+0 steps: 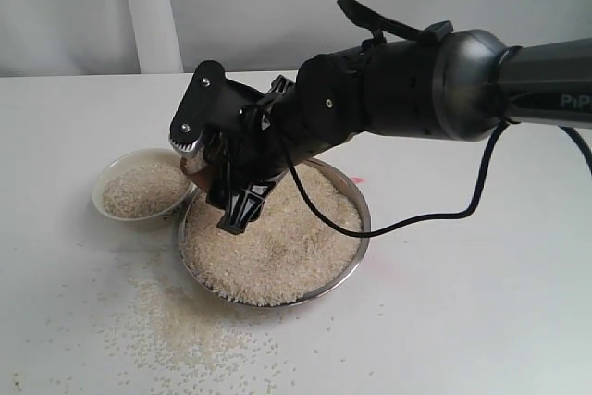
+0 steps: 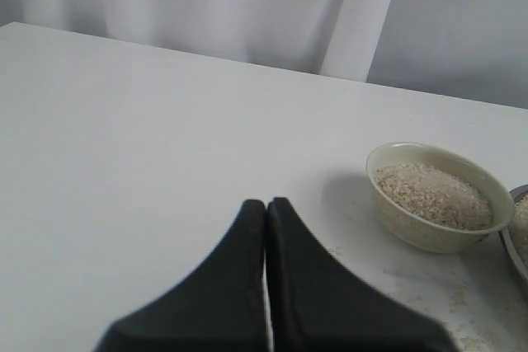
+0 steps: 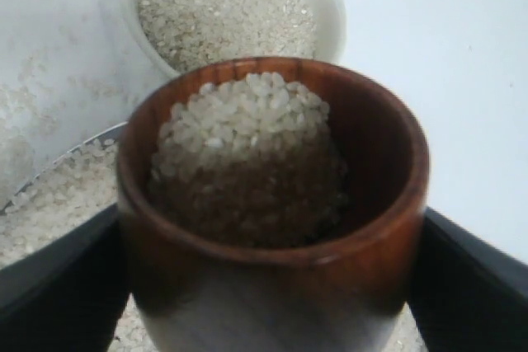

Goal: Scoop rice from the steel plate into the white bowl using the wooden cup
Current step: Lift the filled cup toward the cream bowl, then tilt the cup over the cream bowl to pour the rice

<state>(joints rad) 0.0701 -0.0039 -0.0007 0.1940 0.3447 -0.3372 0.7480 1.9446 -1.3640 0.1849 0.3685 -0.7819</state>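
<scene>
In front of the steel plate (image 1: 366, 219), loose grains (image 1: 176, 321) scatter the table (image 1: 462, 321). A black cable (image 1: 407, 221) loops over the plate's rim opposite the white bowl (image 1: 109, 210). The plate is heaped with rice (image 1: 277, 247); the bowl just beside it is part full. The right pincer (image 1: 213, 173), spread wide, grips the rice-filled wooden cup (image 3: 272, 286) above the plate's bowl-side edge. The left pincer (image 2: 266, 208) is closed and empty.

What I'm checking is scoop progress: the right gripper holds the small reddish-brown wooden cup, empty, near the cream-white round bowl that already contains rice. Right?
Not empty: the right wrist view shows the small reddish-brown wooden cup holding a mound of off-white rice grains. The rest stands: the right gripper holds it near the cream-white round bowl, which already contains rice.
</scene>
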